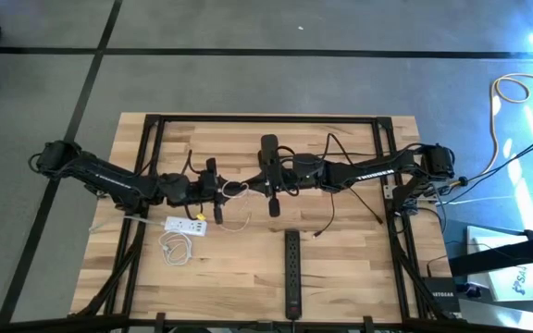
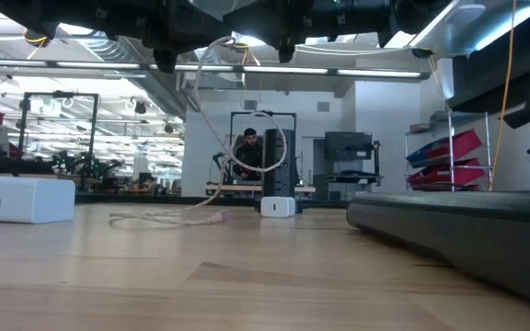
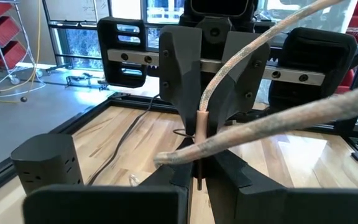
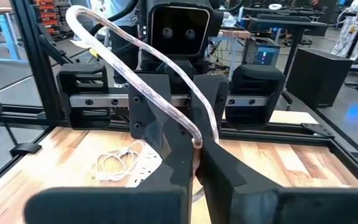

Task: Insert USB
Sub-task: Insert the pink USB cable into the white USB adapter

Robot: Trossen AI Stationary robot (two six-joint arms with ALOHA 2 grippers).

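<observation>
High view: the two arms meet nose to nose over the middle of the wooden table (image 1: pixel 340 250), with a pale cable (image 1: pixel 236 191) strung between them. The left gripper (image 1: pixel 218 188) has its fingers closed on the cable. The right gripper (image 1: pixel 248 186) faces it, its fingers pinched together on the same cable close to its plug end, as both wrist views show. The rest of the cable lies coiled on the table (image 1: pixel 176 246) just beside a white power strip (image 1: pixel 185 225), which sits near the left arm. A black power strip (image 1: pixel 291 271) lies lengthwise toward the near edge, well apart from the grippers. There are no containers on the table. In the low view, a person (image 2: pixel 247 152) sits far back in the room.
</observation>
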